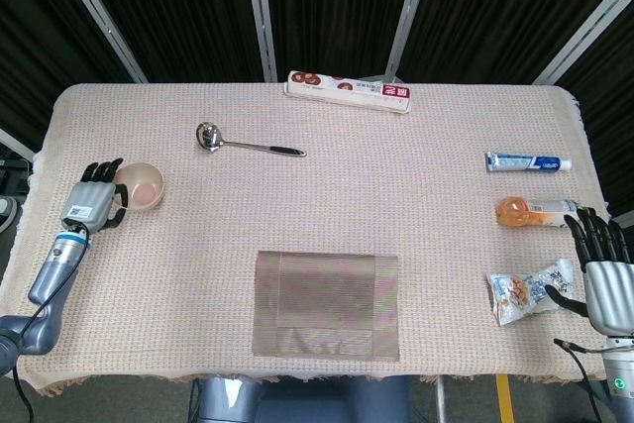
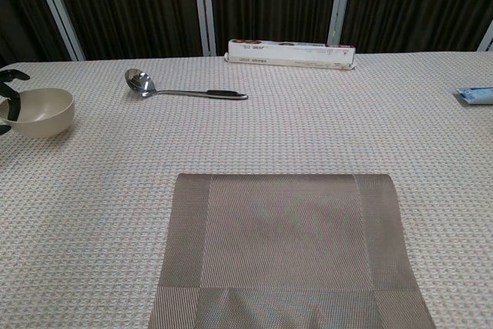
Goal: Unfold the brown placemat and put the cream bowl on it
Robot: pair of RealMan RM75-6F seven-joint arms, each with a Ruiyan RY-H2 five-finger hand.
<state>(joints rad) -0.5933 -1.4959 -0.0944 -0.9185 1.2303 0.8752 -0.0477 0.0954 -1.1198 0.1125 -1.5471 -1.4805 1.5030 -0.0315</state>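
Head view is showing the left robot hand (image 1: 92, 202) opening its fingers to let go of the rim of the bowl (image 1: 140, 185) at the far left edge of the bench (image 1: 416, 185), well apart from the placemat (image 1: 328, 305), which is lying spread flat near the front edge. The right robot hand (image 1: 605, 279) is hanging released, fingers apart, just beside a snack packet (image 1: 527, 290).

The risk I am seeing: the bowl is sitting a long way from the placemat, so any new carry to it would be long, and a rim grip could be letting the bowl tilt or slip on the way. The ladle (image 1: 246, 142) is lying clear of a direct path.

Chest view is showing the bowl's side profile resting on the cloth and only dark fingertips at the frame edge; the head view alone is showing both hands, the toothpaste tube (image 1: 527, 161) whole and the orange bottle (image 1: 537, 211).
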